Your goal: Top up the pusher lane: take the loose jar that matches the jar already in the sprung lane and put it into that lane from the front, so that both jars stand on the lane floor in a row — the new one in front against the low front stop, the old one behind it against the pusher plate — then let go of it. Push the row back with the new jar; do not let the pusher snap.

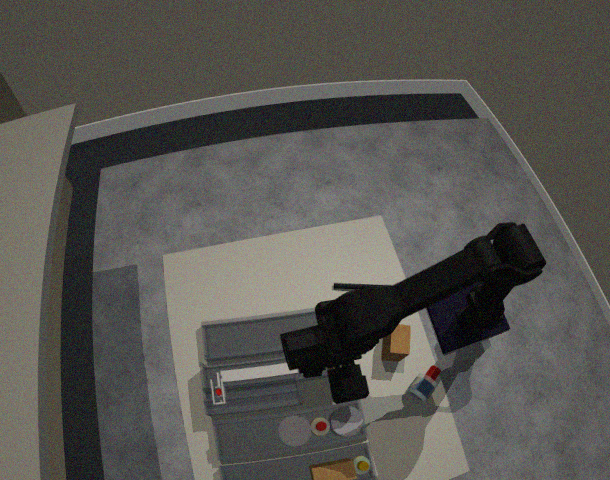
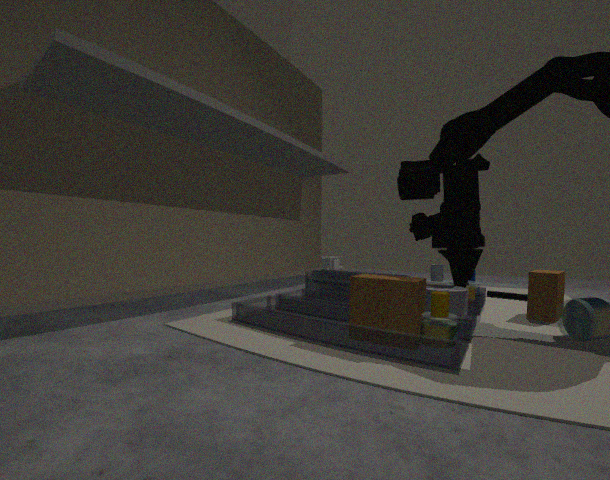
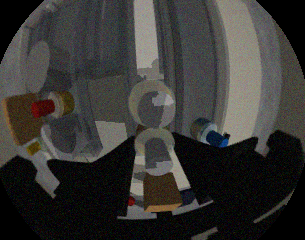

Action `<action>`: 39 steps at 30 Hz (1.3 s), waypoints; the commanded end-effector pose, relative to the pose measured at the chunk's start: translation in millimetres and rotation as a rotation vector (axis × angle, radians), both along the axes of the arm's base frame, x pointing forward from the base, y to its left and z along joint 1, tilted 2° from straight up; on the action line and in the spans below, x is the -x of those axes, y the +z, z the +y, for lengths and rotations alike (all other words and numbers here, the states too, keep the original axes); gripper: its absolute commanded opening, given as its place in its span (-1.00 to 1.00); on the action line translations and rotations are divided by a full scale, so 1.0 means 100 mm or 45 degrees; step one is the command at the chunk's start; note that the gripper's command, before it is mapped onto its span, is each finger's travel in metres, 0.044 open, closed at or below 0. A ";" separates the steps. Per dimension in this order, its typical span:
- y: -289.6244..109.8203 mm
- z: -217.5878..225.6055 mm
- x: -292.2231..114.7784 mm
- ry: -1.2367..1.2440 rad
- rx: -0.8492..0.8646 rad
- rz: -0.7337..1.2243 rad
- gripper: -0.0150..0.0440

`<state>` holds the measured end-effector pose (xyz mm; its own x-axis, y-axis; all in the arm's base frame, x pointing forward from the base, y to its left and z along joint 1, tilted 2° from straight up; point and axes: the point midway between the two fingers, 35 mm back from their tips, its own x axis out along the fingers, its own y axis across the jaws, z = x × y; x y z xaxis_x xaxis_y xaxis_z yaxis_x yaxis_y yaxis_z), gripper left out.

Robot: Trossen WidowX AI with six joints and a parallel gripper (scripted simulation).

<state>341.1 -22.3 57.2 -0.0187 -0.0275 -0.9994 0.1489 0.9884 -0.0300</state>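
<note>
Held jar: a pale grey jar (image 3: 156, 148) sits clamped between the fingers of the gripper (image 3: 155, 160), pointing down over the front end of the rack (image 1: 253, 341), well in from the bench's edges.
Gripper: closed on the jar, jaws held apart by its width; the arm (image 1: 439, 281) reaches in from the right side of the bench.
Jar below: the wrist view shows a second grey jar (image 3: 151, 102) just beyond the held one; the top view shows a grey round (image 1: 345, 419) beside the gripper.
Around: a red-capped jar (image 1: 320, 426) and a yellow-capped jar (image 1: 361, 464) stand in neighbouring lanes, with a brown box (image 2: 387, 303) behind the latter.
Loose things: a small brown box (image 1: 396, 342) and a toppled blue-and-red jar (image 1: 425, 382) lie on the pale mat (image 1: 274, 268), to the right of the rack.
Views: from the side the gripper hides the held jar; whether it touches the lane floor cannot be told.
</note>
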 end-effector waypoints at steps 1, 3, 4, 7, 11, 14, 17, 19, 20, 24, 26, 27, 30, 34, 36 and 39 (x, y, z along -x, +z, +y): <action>-0.01 0.00 -0.03 0.005 -0.001 -0.016 -0.49; -0.02 0.00 -0.03 0.005 -0.001 -0.016 -0.49; -0.02 0.00 -0.02 0.005 -0.001 -0.016 -0.49; -0.02 0.00 -0.02 0.005 -0.001 -0.016 -0.49; -0.02 0.00 -0.01 0.005 -0.001 -0.016 -0.49; -0.02 0.00 -0.01 0.005 -0.001 -0.016 -0.49; -0.02 0.00 0.00 0.005 -0.001 -0.016 -0.49; -0.02 0.00 0.00 0.005 -0.001 -0.016 -0.49; -0.02 0.00 0.00 0.005 -0.001 -0.016 -0.49; -0.02 0.00 0.01 0.005 -0.001 -0.016 -0.49; -0.02 0.00 0.01 0.005 -0.001 -0.016 -0.49; -0.02 0.00 0.02 0.005 -0.001 -0.016 -0.49; -0.02 0.01 0.02 0.005 -0.001 -0.016 -0.49; -0.02 0.01 0.03 0.005 -0.001 -0.016 -0.49; -0.02 0.01 0.03 0.005 -0.001 -0.016 -0.49; -0.02 0.01 0.04 0.005 -0.001 -0.016 -0.49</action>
